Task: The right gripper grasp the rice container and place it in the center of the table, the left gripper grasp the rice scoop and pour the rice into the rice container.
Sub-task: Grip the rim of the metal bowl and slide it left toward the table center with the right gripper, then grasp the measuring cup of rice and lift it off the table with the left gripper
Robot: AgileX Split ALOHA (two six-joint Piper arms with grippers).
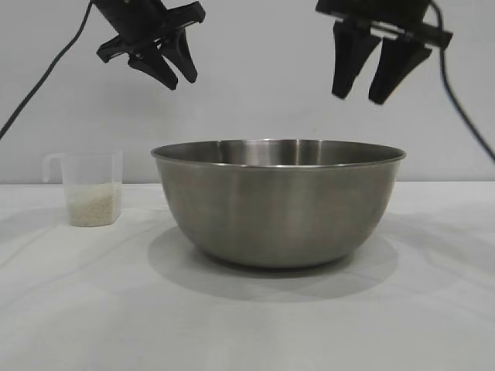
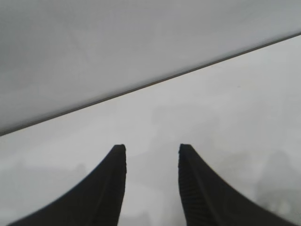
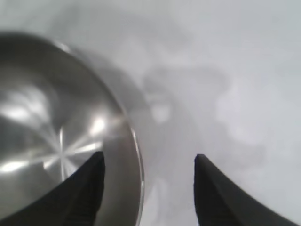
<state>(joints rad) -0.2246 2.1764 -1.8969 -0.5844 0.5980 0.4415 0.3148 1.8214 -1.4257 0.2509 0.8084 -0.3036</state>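
The rice container [image 1: 278,201], a wide steel bowl, stands on the white table [image 1: 247,325] near its middle. My right gripper [image 1: 366,96] hangs open above the bowl's right rim, well clear of it. In the right wrist view that gripper [image 3: 148,160] straddles the bowl's rim [image 3: 136,155] from above, holding nothing. The rice scoop [image 1: 91,188], a clear plastic cup with a pale layer of rice [image 1: 93,205] in its bottom, stands at the left. High above the gap between scoop and bowl, my left gripper [image 1: 179,80] is open and empty; its wrist view shows only bare table between the fingertips [image 2: 151,149].
A grey wall [image 1: 255,93] closes off the back of the table. Cables [image 1: 46,77] hang from both arms at the far left and right. Bare tabletop lies in front of the bowl and to its right.
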